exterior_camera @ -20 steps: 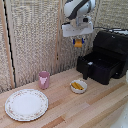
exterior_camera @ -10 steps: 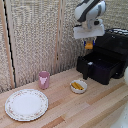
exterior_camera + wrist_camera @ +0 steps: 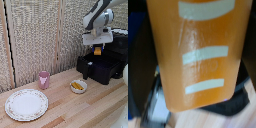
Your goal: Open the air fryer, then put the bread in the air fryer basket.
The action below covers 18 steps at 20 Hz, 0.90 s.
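Gripper (image 3: 98, 48) pinched the bread (image 3: 98, 50) above the pulled-out air fryer basket (image 3: 100, 67), positioned for drop-in.

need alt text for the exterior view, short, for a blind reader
A white robot arm's end effector holds an orange-brown bread above the pulled-out basket of a black air fryer. On the wooden table sit a small white bowl, a pink cup and a patterned plate.
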Motion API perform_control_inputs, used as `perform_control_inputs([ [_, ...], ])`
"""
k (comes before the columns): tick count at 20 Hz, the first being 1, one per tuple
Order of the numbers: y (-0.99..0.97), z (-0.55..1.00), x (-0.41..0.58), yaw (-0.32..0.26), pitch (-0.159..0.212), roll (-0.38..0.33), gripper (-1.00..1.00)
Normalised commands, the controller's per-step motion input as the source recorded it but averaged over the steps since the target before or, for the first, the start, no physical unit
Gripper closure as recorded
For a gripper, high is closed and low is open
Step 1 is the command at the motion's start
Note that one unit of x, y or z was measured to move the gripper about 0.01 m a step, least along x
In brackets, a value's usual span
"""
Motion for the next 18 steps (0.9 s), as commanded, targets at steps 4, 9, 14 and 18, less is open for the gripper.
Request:
perform_control_inputs([
  [4,0.02,-0.37,0.000,-0.148,-0.165,0.000,1.00],
  [9,-0.01,-0.29,-0.012,-0.104,-0.151,-0.018,-1.00],
  [14,-0.13,-0.16,-0.018,-0.080,-0.072,-0.043,-1.00],
  [18,-0.06,0.00,-0.007,-0.001,0.028,-0.034,-1.00],
])
